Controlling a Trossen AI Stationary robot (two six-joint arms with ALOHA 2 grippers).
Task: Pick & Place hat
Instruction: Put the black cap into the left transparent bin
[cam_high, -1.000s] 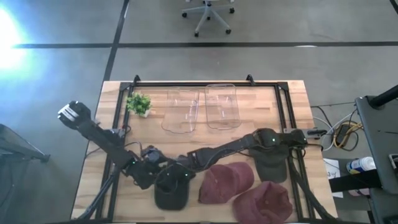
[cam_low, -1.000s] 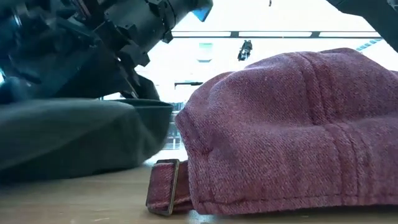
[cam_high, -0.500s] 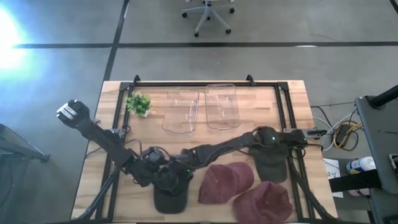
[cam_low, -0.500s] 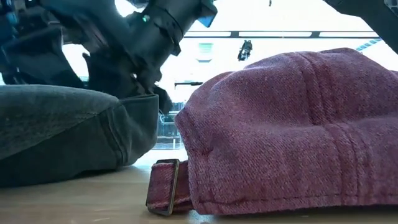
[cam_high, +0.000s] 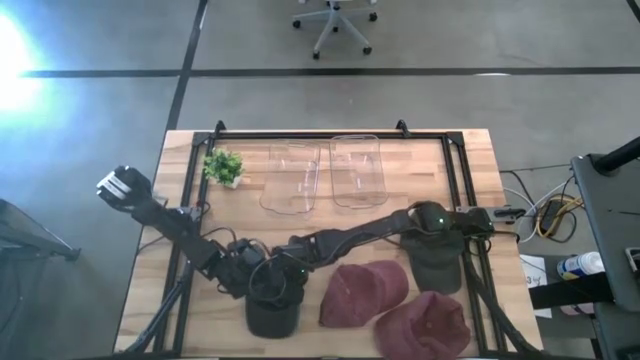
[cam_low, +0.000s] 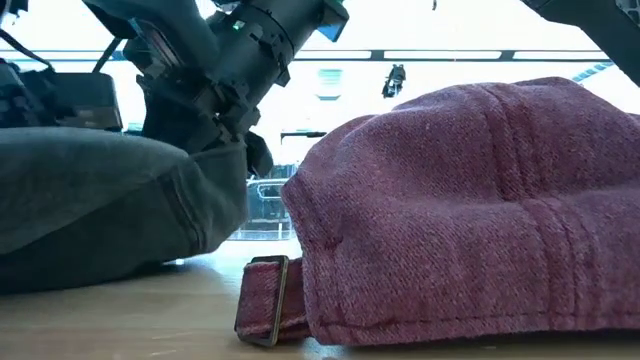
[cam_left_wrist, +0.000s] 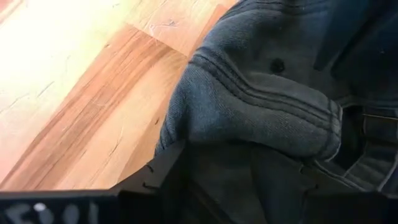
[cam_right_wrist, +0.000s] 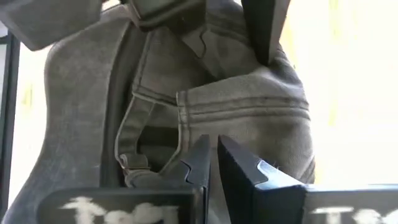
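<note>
- The dark grey hat (cam_high: 272, 312) lies at the near edge of the table (cam_high: 190, 330), left of the middle, just left of a maroon hat (cam_high: 362, 290).
- The left claw (cam_high: 250, 283) comes in from the left and sits at the hat's far-left edge, right against the fabric. In the left wrist view the grey cloth (cam_left_wrist: 261, 106) bunches directly in front of its dark fingers (cam_left_wrist: 168, 168), which are partly spread.
- The right claw (cam_high: 293, 268) reaches across from the right and meets the same hat at its far-right edge. In the right wrist view its fingers (cam_right_wrist: 199, 163) stand almost together, with the hat's rear band and strap (cam_right_wrist: 134, 165) just ahead; whether cloth is pinched between them cannot be told.
- In the low view the grey hat (cam_low: 100, 210) bulges up from the table with a claw pressed into its rear edge.
- A second maroon hat (cam_high: 425, 325) lies near the right corner, and another dark hat (cam_high: 437, 268) sits behind it.
</note>
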